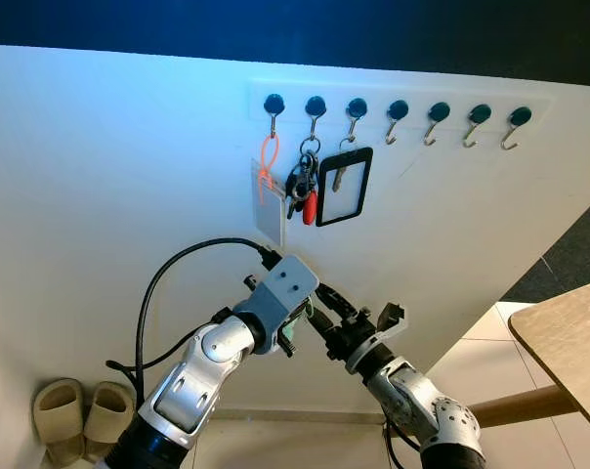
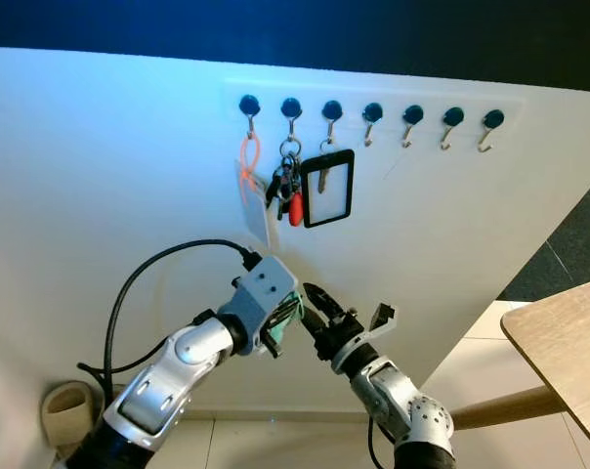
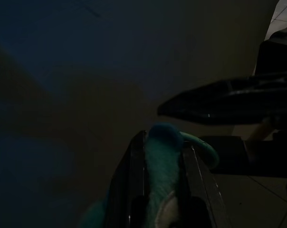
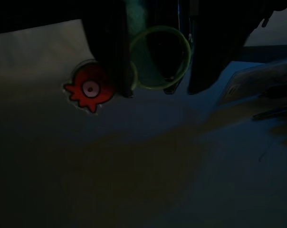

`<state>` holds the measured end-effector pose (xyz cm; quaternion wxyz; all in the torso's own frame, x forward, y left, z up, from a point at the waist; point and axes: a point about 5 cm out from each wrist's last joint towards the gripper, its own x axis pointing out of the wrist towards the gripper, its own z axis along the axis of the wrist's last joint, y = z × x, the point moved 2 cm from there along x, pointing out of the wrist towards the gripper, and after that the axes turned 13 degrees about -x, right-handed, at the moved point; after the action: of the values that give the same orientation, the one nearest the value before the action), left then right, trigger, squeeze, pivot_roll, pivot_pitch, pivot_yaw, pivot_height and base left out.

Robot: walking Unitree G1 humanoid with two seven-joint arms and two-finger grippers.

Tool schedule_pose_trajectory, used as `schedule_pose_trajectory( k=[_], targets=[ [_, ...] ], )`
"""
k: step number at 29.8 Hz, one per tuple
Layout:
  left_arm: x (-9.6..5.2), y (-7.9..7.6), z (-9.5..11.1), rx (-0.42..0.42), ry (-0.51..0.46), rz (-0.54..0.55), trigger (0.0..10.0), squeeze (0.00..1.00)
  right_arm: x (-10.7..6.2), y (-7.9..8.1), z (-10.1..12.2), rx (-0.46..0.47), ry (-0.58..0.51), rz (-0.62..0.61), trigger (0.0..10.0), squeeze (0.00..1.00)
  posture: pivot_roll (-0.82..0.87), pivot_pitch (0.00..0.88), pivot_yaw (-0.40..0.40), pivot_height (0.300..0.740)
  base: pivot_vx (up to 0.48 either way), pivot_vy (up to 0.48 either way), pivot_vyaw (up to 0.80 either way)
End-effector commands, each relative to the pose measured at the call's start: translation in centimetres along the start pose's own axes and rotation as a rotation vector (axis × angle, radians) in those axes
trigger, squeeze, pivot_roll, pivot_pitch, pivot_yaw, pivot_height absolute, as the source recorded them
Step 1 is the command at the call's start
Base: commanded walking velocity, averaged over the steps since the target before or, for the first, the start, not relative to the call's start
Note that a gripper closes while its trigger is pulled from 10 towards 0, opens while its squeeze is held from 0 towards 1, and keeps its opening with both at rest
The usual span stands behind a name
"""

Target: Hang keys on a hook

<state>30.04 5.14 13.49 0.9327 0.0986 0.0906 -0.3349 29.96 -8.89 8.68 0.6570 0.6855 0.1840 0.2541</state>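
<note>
Starting at the far left, we are noting a pair of beige slippers (image 1: 80, 415) on the floor against the white wall (image 1: 129, 156), well clear of the work. Moving right, our left gripper (image 1: 297, 332) is raised in front of the wall below the hook rail (image 1: 393, 106), its fingers pressed onto a fluffy teal keychain (image 3: 161, 161) with a green ring (image 4: 160, 58); this is the set of keys we are meaning to hang, and we are holding it low and near the wall, probably so the ring can be presented upward. Our right gripper (image 1: 358, 322) is meeting it just beside, its fingers spread apart, one long finger reaching toward the ring; we judge this is either a handover or a steadying of the ring before the lift.

Above, the first three hooks from the left are occupied: an orange loop with a clear card (image 1: 267, 186), a key bunch with a red tag (image 1: 304, 191), and a key with a black-framed holder (image 1: 344, 186). The four hooks to the right (image 1: 398, 122) are hanging free, so the nearest empty one looks the natural target. At the far right a wooden table (image 1: 568, 337) corner is standing well apart from both arms
</note>
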Motion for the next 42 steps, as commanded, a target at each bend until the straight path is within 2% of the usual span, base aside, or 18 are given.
schedule_pose_trajectory(
  k=[1,15,16,17,18,19,20,21,27,34,35,39,40,41,42],
  targets=[
    [0.2,-0.5,0.5,0.0,-0.024,-0.012,10.0,0.0,0.7,0.1,-1.6,0.058,0.009,0.032,0.0,0.0,0.09,0.07,-0.056,0.74,0.0,0.0,0.0],
    [0.3,0.5,1.7,0.006,-0.074,0.025,10.0,0.0,0.7,-0.2,-1.5,0.054,0.006,0.017,0.0,0.0,0.09,0.071,-0.057,0.74,0.0,0.0,0.0],
    [0.3,0.8,2.1,0.003,-0.089,0.039,10.0,0.0,0.6,-0.3,-1.6,0.036,0.015,0.003,7.5,0.0,0.09,0.072,-0.057,0.74,0.0,0.0,0.0],
    [0.3,0.8,2.1,0.003,-0.089,0.039,10.0,0.0,0.6,-0.3,-1.6,0.036,0.015,0.003,7.5,0.0,0.09,0.072,-0.057,0.74,0.0,0.0,0.0],
    [0.3,1.2,2.4,0.002,-0.102,0.054,10.0,0.0,0.4,-0.4,-1.7,0.018,0.024,-0.004,10.0,0.0,0.09,0.074,-0.058,0.74,0.0,0.0,0.0],
    [0.3,1.2,2.4,0.002,-0.102,0.054,10.0,0.0,0.4,-0.4,-1.7,0.018,0.024,-0.004,10.0,0.0,0.09,0.074,-0.058,0.74,0.0,0.0,0.0],
    [0.3,1.6,2.6,0.002,-0.11,0.067,10.0,0.0,0.3,-0.5,-1.7,0.002,0.031,-0.008,10.0,0.2,0.09,0.074,-0.058,0.74,0.0,0.0,0.0],
    [0.3,2.0,2.8,0.004,-0.116,0.078,10.0,0.0,0.1,-0.6,-1.7,-0.008,0.035,-0.011,10.0,1.0,0.09,0.075,-0.057,0.74,0.0,0.0,0.0],
    [0.3,3.0,3.4,0.016,-0.127,0.102,10.0,0.0,-1.0,-0.6,-1.2,-0.005,0.03,-0.007,10.0,1.0,0.09,0.081,-0.055,0.74,0.0,0.0,0.0],
    [0.3,2.6,3.7,0.013,-0.136,0.076,10.0,0.0,-0.9,-0.6,-0.9,0.017,0.001,-0.005,10.0,1.0,0.1,0.088,-0.056,0.74,0.0,0.0,0.0],
    [0.2,2.2,3.7,0.011,-0.14,0.06,10.0,0.0,-0.6,-0.4,-1.0,0.029,-0.004,0.015,10.0,0.0,0.1,0.09,-0.057,0.74,0.0,0.0,0.0],
    [0.0,2.0,3.7,0.009,-0.142,0.05,10.0,0.0,-0.3,-0.1,-1.1,0.036,-0.002,0.036,10.0,0.0,0.1,0.093,-0.06,0.74,0.0,0.0,0.0],
    [0.0,1.9,3.6,0.008,-0.14,0.047,10.0,0.0,-0.2,0.2,-1.2,0.038,0.002,0.05,10.0,0.04,0.1,0.094,-0.061,0.74,0.0,0.0,0.0],
    [-0.1,1.7,3.5,0.007,-0.139,0.045,10.0,0.0,0.0,0.3,-1.3,0.039,0.006,0.058,10.0,0.47,0.11,0.095,-0.062,0.74,0.0,0.0,0.0],
    [-0.1,1.7,3.5,0.007,-0.139,0.045,10.0,0.0,0.0,0.3,-1.3,0.039,0.006,0.058,10.0,0.47,0.11,0.095,-0.062,0.74,0.0,0.0,0.0]
  ],
)
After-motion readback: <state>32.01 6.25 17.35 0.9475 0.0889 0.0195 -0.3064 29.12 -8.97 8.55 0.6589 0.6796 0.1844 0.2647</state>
